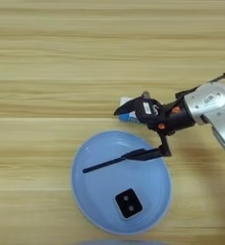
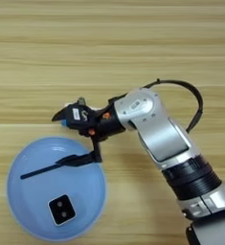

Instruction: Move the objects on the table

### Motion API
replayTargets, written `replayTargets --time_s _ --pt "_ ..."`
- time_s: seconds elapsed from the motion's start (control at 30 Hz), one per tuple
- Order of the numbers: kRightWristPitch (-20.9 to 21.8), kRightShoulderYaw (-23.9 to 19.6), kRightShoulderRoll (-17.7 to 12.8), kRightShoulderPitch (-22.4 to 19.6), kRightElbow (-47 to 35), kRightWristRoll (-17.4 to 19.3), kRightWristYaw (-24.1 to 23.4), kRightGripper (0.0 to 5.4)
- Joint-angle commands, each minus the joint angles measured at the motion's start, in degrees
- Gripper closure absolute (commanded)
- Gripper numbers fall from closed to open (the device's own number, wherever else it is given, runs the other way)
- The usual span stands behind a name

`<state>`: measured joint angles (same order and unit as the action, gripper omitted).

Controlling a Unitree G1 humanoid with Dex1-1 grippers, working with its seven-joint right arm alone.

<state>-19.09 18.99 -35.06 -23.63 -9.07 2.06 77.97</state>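
My right gripper is open wide at the plate's far rim. Its upper finger lies across the blue-and-white tube, which rests on the table just beyond the rim and is mostly hidden. Its lower finger reaches over the light-blue plate, its tip close to the end of the thin black stick lying in the plate. The black white-edged square block with two dots sits in the plate's near part. In the right eye view the gripper, the stick and the block show as well.
The silver forearm comes in from the bottom right, with a black cable looping above it. Bare wooden table stretches across the far half and to the left of the plate.
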Motion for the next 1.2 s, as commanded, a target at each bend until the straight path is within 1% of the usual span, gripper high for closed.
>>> replayTargets --time_s 0.03,0.2,0.43,0.6,0.77,0.97,1.2 --pt "1.7 -0.4 -1.0 -3.2 0.3 -0.5 -2.3 0.02" --pt "1.9 0.5 -0.8 -3.3 1.2 -1.0 -2.2 0.02" --pt "2.2 3.1 -1.1 -2.1 1.5 -2.2 -1.6 0.02" --pt "2.7 3.5 -1.2 -1.8 1.0 -2.1 -1.2 0.02" --pt "4.7 4.7 -1.3 -1.3 1.8 -3.6 -1.5 0.02" --pt "5.6 6.3 -0.7 -1.1 3.4 -5.2 -1.8 0.02" --pt "6.0 7.9 0.7 -1.8 6.5 -6.3 -2.2 0.02"
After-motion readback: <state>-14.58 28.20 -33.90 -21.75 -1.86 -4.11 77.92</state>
